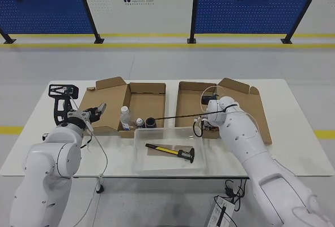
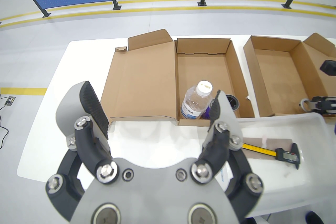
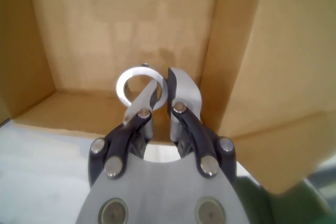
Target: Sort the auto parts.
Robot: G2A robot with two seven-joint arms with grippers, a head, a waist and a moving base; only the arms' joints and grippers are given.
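My right gripper (image 3: pixel 164 83) is shut on a flat metal ring (image 3: pixel 123 83), held just inside the front wall of the right cardboard box (image 3: pixel 131 12). In the top view this gripper (image 1: pixel 199 126) sits at that box's (image 1: pixel 189 102) near edge. My left gripper (image 2: pixel 155 107) stands open with nothing in it above the table, near the left box's (image 2: pixel 202 70) flattened lid. That box holds a water bottle (image 2: pixel 195 101), a black round part (image 2: pixel 233 102) and a small purple item. A digital caliper (image 2: pixel 278 152) lies in the clear plastic bin (image 1: pixel 167 130).
Both boxes have open flaps spread on the white table (image 1: pixel 303 142). The clear bin sits in front of them at the table's near edge. Bare tabletop lies at the far right and at the near left.
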